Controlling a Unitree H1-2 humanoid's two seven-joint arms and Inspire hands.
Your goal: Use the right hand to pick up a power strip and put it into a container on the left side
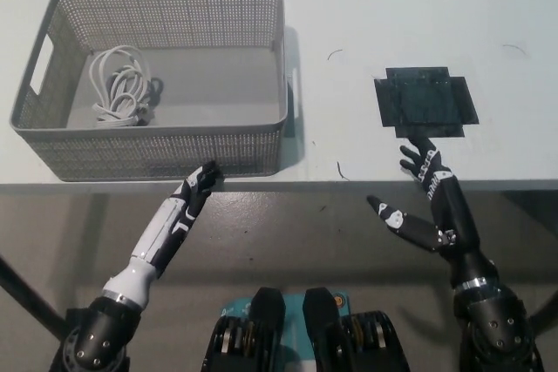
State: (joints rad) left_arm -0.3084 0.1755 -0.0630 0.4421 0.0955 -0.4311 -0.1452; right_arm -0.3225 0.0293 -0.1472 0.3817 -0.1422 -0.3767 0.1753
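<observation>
A grey perforated basket (52, 141) stands on the white table at the left. Inside it, at the left of its floor, lies a coiled white power cord (118, 89); I cannot make out a strip body. My black right hand (427, 193) is open and holds nothing, its fingers spread. It hovers at the table's front edge, its fingertips (417, 156) just short of a black cross-shaped mat (425, 100). My white left hand (199, 185) hovers at the table's front edge, just below the basket's front wall, with its fingers stretched out and nothing in them.
The white table (366, 6) runs across the upper half of the view, with its front edge (349, 184) about halfway down. Below the edge is dark floor. The black mat lies flat to the right of the basket.
</observation>
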